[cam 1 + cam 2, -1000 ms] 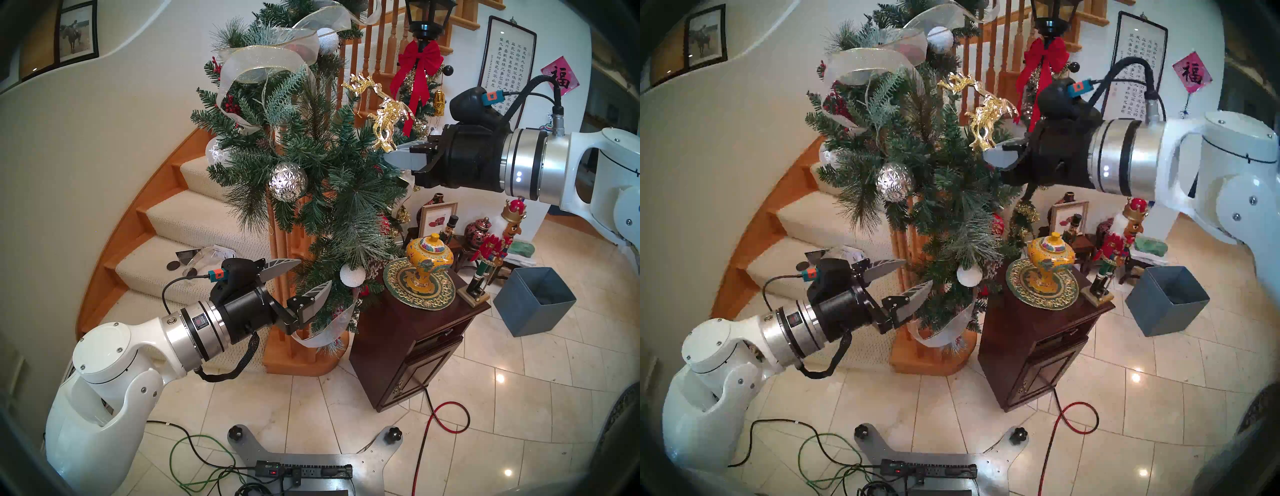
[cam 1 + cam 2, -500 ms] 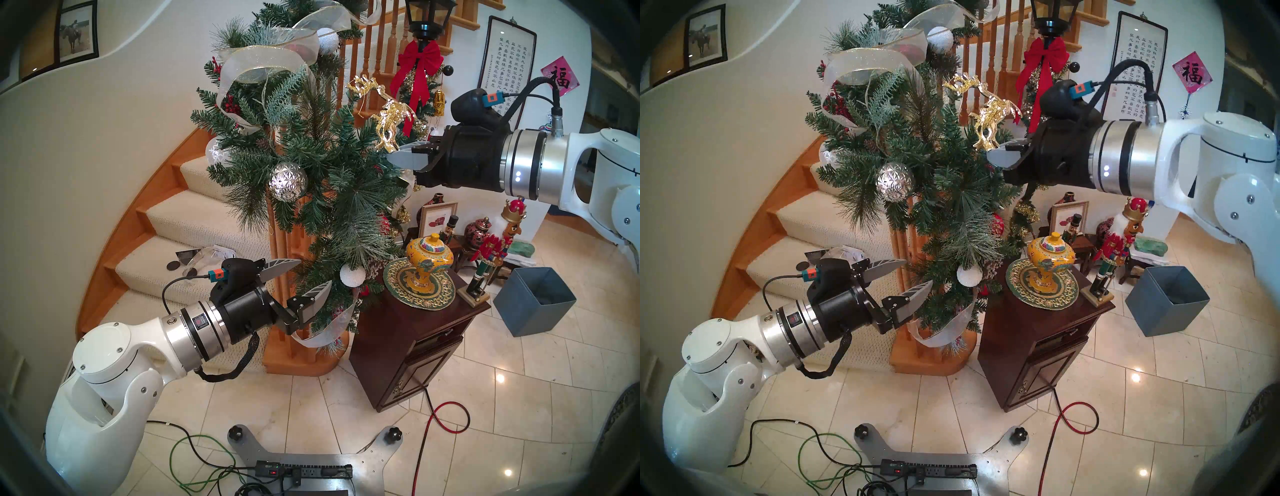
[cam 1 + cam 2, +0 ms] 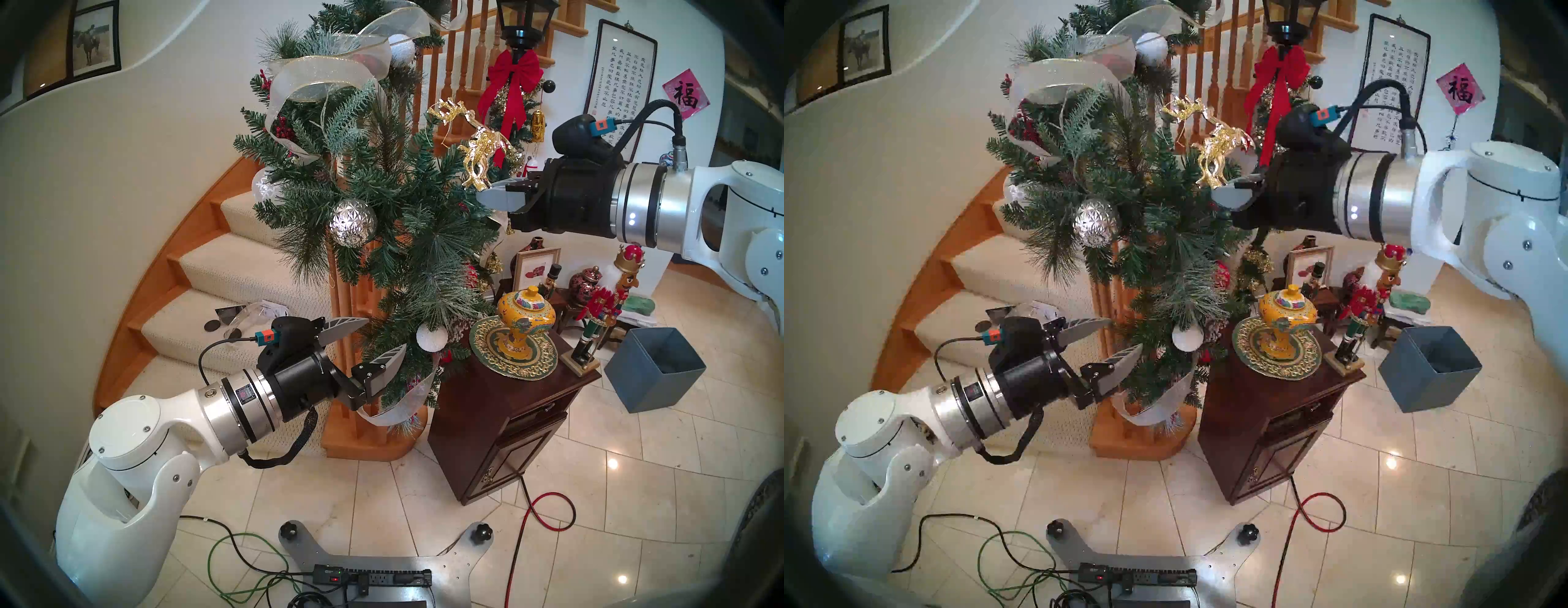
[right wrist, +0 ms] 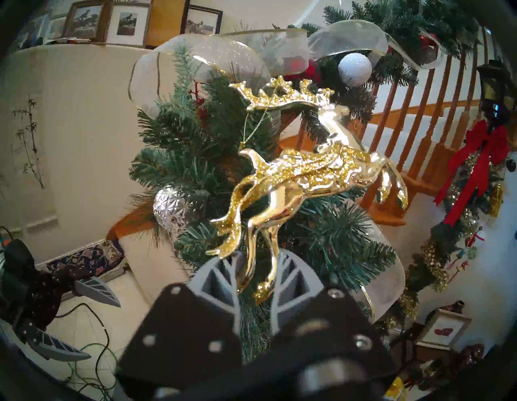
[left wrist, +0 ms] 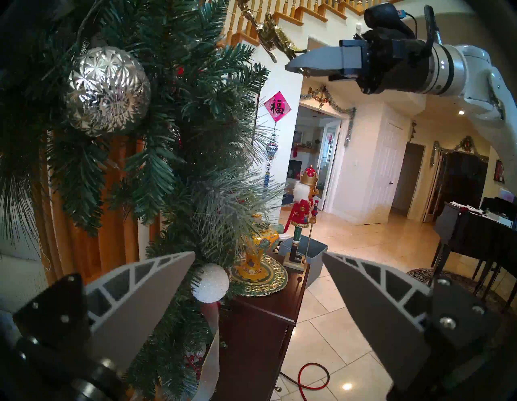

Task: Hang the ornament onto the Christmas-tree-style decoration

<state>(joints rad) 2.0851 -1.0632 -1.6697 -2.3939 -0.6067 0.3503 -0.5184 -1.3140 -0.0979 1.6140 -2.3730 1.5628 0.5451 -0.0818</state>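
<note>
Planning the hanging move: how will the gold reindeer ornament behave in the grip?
The gold reindeer ornament, pinched by its legs in the right gripper, stands up unsupported, so likely stiff. Its glossy plating may slip. Its thin string loop hangs limp.

Yellow urn on cabinet — nutcracker, maybe wood.

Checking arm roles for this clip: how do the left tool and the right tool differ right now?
The left tool is open and empty, while the right tool is shut on the gold reindeer ornament, pinching its legs. The left tool sits low beside the garland near a white snowy ball; the right tool is up by its upper branches. Both have grey ribbed fingers.
</note>
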